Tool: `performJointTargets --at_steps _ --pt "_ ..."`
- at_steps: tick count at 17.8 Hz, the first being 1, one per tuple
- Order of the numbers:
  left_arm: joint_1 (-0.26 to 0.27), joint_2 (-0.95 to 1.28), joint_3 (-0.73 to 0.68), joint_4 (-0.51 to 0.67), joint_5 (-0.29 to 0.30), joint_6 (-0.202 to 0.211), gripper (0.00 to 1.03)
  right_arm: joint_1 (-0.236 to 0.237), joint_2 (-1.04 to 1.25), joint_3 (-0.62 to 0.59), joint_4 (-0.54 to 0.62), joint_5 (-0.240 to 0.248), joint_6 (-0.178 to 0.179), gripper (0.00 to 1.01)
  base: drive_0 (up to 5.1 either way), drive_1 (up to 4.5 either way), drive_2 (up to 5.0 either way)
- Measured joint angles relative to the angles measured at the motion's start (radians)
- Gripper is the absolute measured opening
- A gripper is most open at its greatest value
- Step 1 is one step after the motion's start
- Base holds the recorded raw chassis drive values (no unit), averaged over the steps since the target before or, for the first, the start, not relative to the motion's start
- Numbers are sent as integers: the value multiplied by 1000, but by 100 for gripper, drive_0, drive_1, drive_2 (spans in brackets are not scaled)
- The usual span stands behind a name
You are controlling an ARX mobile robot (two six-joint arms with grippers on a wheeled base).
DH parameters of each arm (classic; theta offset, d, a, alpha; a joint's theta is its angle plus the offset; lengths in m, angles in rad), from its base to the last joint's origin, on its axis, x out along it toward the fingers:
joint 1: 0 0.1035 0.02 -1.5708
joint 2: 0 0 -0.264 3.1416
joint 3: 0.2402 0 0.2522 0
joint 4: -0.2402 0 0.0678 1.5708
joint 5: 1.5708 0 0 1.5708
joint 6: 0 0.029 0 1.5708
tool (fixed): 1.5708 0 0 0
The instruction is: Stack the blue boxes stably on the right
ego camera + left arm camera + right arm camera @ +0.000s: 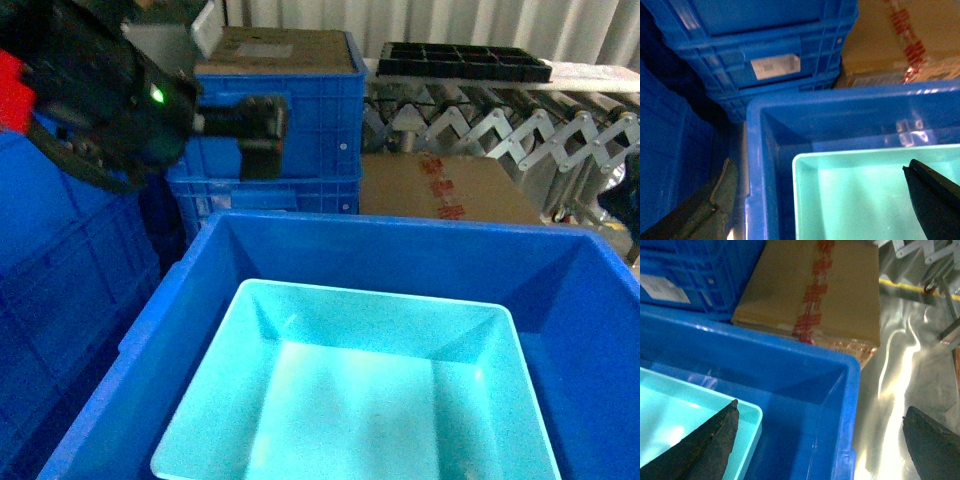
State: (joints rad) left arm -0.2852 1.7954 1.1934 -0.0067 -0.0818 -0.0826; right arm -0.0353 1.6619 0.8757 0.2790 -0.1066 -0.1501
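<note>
The left tool (262,125) hangs raised at the upper left of the head view, a dark arm ending in a black block held in front of the stacked dark blue crates (290,110); its jaws cannot be made out there. Its own wrist view shows only one dark finger (935,197) at the lower right, over the turquoise tub (860,200), with a second dark shape at the lower left outside the big crate; it holds nothing visible and is released.

The right tool (820,440) shows only in part, at the right edge of the head view. Its wrist view shows two dark fingers spread wide apart, one (710,440) over the tub's corner, the other at the lower right over a shiny metal floor (895,375): released, grasping nothing.

The turquoise tub (360,400) sits upright inside a large dark blue crate (400,250), close to its near edge and left wall, with bare crate bottom showing along the far and right sides.

Behind the crate's far right corner lies a cardboard box (815,295) with red tape, touching or just beside the wall. The head view shows the folding roller conveyor (500,130) carrying a black compartment tray (465,62).
</note>
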Motion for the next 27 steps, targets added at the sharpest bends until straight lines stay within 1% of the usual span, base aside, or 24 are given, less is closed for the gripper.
performJointTargets --at_steps 1,2,3,4,5,7,8,9,10,11,13,14,15,16,17,18,20,21,22,23,24,25,26,27 --pt "20 -57 -18 -10 26 -12 98 -8 -45 4 -11 -18 6 98 0 0 0" --pt "55 -164 -83 -21 53 -21 98 -35 -126 4 -49 -51 14 98 0 0 0" --pt "90 -267 -144 -64 71 -34 98 -66 -206 4 -93 -80 26 98 0 0 0" --pt "128 -371 -202 -102 80 -51 98 -97 -279 4 -132 -103 27 98 0 0 0" --pt "151 -447 -232 -135 83 -65 98 -126 -352 4 -180 -125 27 98 0 0 0" --pt "171 -596 -255 -182 93 -81 98 -167 -464 1 -255 -152 26 98 0 0 0" --pt "173 -703 -254 -201 107 -108 98 -195 -556 -6 -322 -177 26 98 0 0 0" --pt "165 -776 -249 -243 94 -129 98 -209 -642 -8 -399 -179 29 98 0 0 0" --pt "163 -799 -246 -233 85 -156 98 -200 -708 -23 -408 -174 33 98 0 0 0" --pt "163 -797 -241 -231 86 -180 98 -186 -733 -23 -425 -177 48 98 0 0 0" --pt "163 -783 -241 -237 86 -206 98 -185 -723 -23 -429 -180 56 98 0 0 0" --pt "164 -783 -241 -234 85 -207 98 -172 -722 -74 -290 -137 80 93 0 0 0" --pt "156 -801 -301 -59 30 -165 92 -155 -762 -150 -175 -92 104 84 0 0 0" --pt "156 -826 -347 24 -4 -127 86 -143 -796 -204 -116 -79 111 78 0 0 0" --pt "158 -845 -383 71 -18 -107 83 -136 -820 -238 -86 -72 115 75 0 0 0" --pt "161 -867 -423 118 -24 -74 79 -130 -841 -268 -61 -66 118 71 0 0 0" --pt "169 -917 -515 200 -23 -23 70 -117 -874 -328 -9 -51 126 62 0 0 0" --pt "185 -964 -614 286 -21 23 57 -100 -907 -397 30 -33 132 49 0 0 0" --pt "201 -995 -691 329 -14 44 45 -84 -934 -468 46 -18 134 36 0 0 0" --pt "206 -1024 -764 347 -2 58 32 -69 -964 -528 60 -3 135 23 0 0 0" --pt "234 -1056 -826 364 48 64 19 -57 -995 -571 74 10 135 10 0 0 0" --pt "282 -1093 -871 381 76 66 7 -29 -1034 -607 82 55 136 2 0 0 0" --pt "291 -1127 -908 396 70 65 2 26 -1062 -637 89 101 140 2 0 0 0" --pt "287 -1158 -946 399 82 66 2 42 -1091 -673 90 93 140 2 0 0 0"
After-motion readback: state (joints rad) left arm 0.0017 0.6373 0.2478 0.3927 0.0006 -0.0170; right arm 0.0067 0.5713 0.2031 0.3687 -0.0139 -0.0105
